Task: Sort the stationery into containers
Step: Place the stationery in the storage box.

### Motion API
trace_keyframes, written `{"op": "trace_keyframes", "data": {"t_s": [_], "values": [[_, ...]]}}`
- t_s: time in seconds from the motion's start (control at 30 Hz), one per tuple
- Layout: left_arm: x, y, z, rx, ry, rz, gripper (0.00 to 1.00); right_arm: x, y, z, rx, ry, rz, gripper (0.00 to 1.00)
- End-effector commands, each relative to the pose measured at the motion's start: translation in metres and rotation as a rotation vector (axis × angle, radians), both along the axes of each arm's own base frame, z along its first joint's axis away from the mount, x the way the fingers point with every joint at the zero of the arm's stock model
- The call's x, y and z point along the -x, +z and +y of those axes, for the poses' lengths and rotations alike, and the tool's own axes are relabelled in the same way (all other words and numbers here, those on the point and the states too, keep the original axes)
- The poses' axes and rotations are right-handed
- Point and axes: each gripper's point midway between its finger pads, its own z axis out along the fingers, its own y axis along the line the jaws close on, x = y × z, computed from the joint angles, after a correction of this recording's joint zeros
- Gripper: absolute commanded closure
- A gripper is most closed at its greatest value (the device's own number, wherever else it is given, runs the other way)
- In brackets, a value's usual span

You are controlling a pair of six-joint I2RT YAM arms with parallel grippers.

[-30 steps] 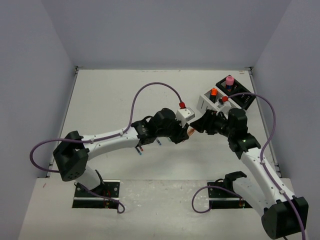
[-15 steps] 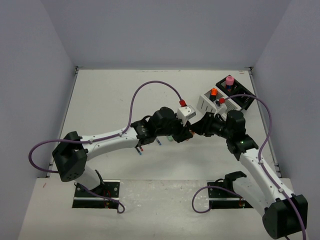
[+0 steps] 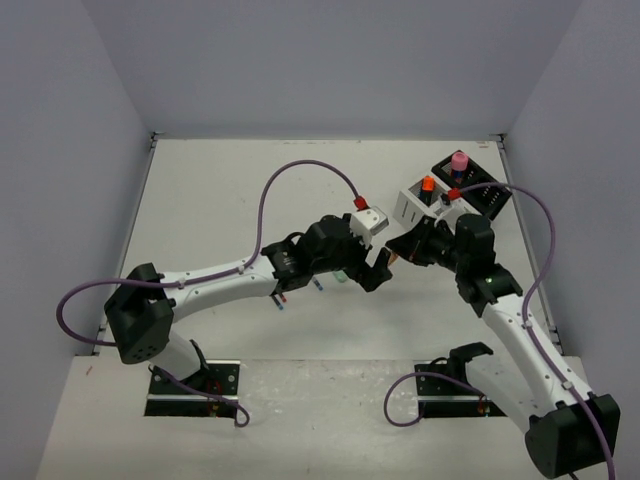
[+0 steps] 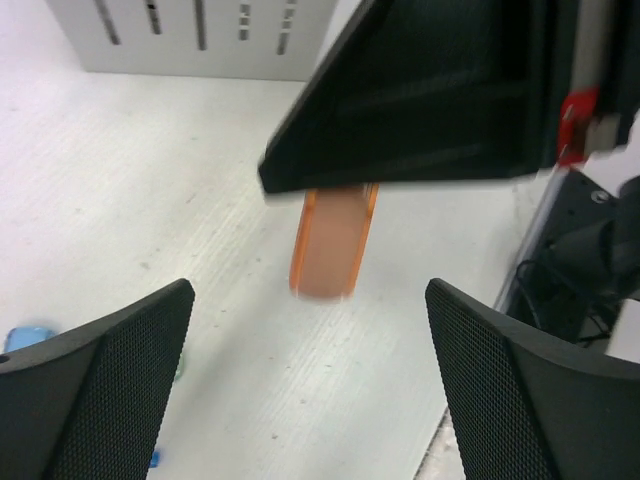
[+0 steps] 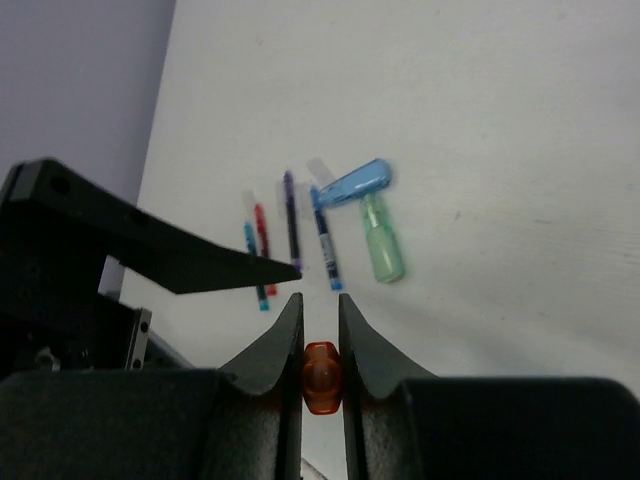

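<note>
An orange highlighter [image 5: 322,377] sits pinched between the fingers of my right gripper [image 5: 319,300], which is shut on it above the table's middle [image 3: 397,258]. In the left wrist view the same highlighter [image 4: 333,243] hangs from the right gripper's dark finger, beyond my left gripper [image 4: 308,335], whose jaws stand wide open and empty. On the table lie a green highlighter [image 5: 381,240], a blue highlighter [image 5: 355,183] and thin blue [image 5: 325,240], dark [image 5: 291,230] and red pens [image 5: 263,245]. The white container [image 3: 415,207] and black container [image 3: 472,188] stand at the back right.
A pink cylinder [image 3: 459,160] stands in the black container and an orange-capped item [image 3: 427,184] in the white one. The left gripper [image 3: 375,272] hangs close beside the right one [image 3: 400,252]. Purple cables arch over both arms. Grey walls enclose the table.
My left gripper has opened and let go of the orange highlighter, while the right gripper has closed on it. The left gripper has drawn slightly back from the right.
</note>
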Motion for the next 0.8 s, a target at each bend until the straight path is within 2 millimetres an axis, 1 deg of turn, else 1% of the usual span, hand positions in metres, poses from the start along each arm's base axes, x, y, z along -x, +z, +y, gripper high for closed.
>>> {"op": "trace_keyframes", "data": {"t_s": [0.0,0.03,0.07,0.1,0.17,0.2,0.27,0.3,0.33,0.4,0.47,0.5,0.57,0.63,0.67,0.77], "values": [[-0.021,0.006,0.02,-0.031,0.154,-0.034,0.0,-0.052,0.033,-0.058,0.174,-0.353,-0.085,1.0],[-0.022,0.001,0.027,-0.055,0.189,-0.019,0.0,-0.066,0.049,-0.077,0.206,-0.448,-0.11,1.0],[-0.027,-0.006,0.04,-0.091,0.258,-0.008,0.0,-0.083,0.055,-0.113,0.263,-0.605,-0.106,1.0],[-0.03,-0.01,0.05,-0.115,0.312,0.0,0.0,-0.093,0.06,-0.141,0.297,-0.725,-0.1,1.0],[-0.035,-0.016,0.065,-0.152,0.398,0.013,0.0,-0.104,0.067,-0.184,0.348,-0.92,-0.094,1.0],[-0.039,-0.02,0.075,-0.178,0.453,0.015,0.0,-0.112,0.077,-0.208,0.382,-1.044,-0.122,1.0],[-0.039,-0.028,0.086,-0.222,0.498,0.036,0.0,-0.121,0.082,-0.244,0.454,-1.244,-0.127,1.0],[-0.039,-0.03,0.088,-0.232,0.506,0.041,0.0,-0.122,0.093,-0.26,0.479,-1.339,-0.146,1.0],[-0.038,-0.032,0.09,-0.242,0.512,0.048,0.0,-0.127,0.095,-0.268,0.497,-1.376,-0.15,1.0],[-0.036,-0.036,0.094,-0.256,0.529,0.067,0.0,-0.147,0.09,-0.279,0.539,-1.418,-0.118,1.0],[-0.036,-0.035,0.098,-0.256,0.556,0.081,0.0,-0.161,0.082,-0.297,0.581,-1.455,-0.085,1.0],[-0.036,-0.035,0.099,-0.258,0.566,0.085,0.0,-0.17,0.077,-0.301,0.602,-1.452,-0.072,1.0],[-0.036,-0.036,0.1,-0.265,0.576,0.092,0.0,-0.193,0.059,-0.309,0.679,-1.432,-0.031,1.0],[-0.036,-0.036,0.101,-0.269,0.584,0.099,0.0,-0.204,0.051,-0.313,0.697,-1.417,-0.016,1.0],[-0.036,-0.036,0.101,-0.271,0.585,0.099,0.0,-0.21,0.038,-0.314,0.719,-1.392,0.005,1.0],[-0.038,-0.037,0.098,-0.269,0.584,0.097,0.0,-0.22,0.019,-0.309,0.711,-1.338,0.02,0.98]]}}
